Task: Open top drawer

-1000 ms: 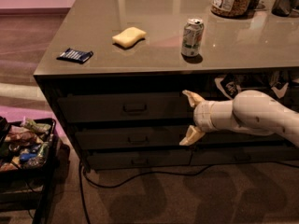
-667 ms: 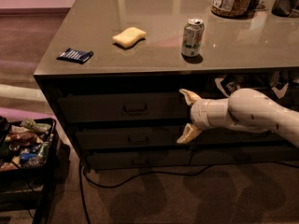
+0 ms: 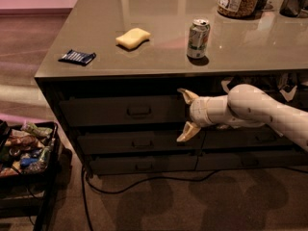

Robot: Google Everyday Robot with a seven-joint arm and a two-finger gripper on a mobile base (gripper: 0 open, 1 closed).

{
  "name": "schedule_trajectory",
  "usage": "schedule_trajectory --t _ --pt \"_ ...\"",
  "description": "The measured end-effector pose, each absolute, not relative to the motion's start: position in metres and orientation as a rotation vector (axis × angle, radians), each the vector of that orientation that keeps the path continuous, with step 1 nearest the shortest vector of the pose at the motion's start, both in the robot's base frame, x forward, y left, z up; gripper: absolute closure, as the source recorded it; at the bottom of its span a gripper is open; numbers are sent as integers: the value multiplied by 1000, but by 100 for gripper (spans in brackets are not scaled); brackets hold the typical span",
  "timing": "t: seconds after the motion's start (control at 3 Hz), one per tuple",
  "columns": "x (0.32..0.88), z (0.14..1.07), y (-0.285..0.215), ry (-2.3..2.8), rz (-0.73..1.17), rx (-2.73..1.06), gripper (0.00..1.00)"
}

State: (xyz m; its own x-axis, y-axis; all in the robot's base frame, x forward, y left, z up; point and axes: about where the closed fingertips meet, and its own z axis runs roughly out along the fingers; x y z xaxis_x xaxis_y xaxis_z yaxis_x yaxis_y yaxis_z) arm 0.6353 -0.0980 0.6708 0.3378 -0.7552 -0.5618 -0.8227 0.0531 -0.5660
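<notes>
1 top drawer (image 3: 110,112), closed, uppermost of 3 stacked fronts beneath the surface (image 3: 159,52), its handle (image 3: 139,111) untouched; gripper (image 3: 185,114) at 3 o'clock of that handle, fingers (image 3: 186,96) spread wide and empty; can (image 3: 198,32) at 12 o'clock of the gripper.

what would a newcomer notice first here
The pale robot arm reaches in from the right, its claw spread open in front of the top drawer, just right of the handle. Above, the counter holds a green can, a yellow sponge and a dark blue packet.
</notes>
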Motion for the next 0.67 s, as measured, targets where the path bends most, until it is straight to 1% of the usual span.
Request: schedule_trajectory --t 0.67 --pt "641 666 -90 1398 104 -1717 0"
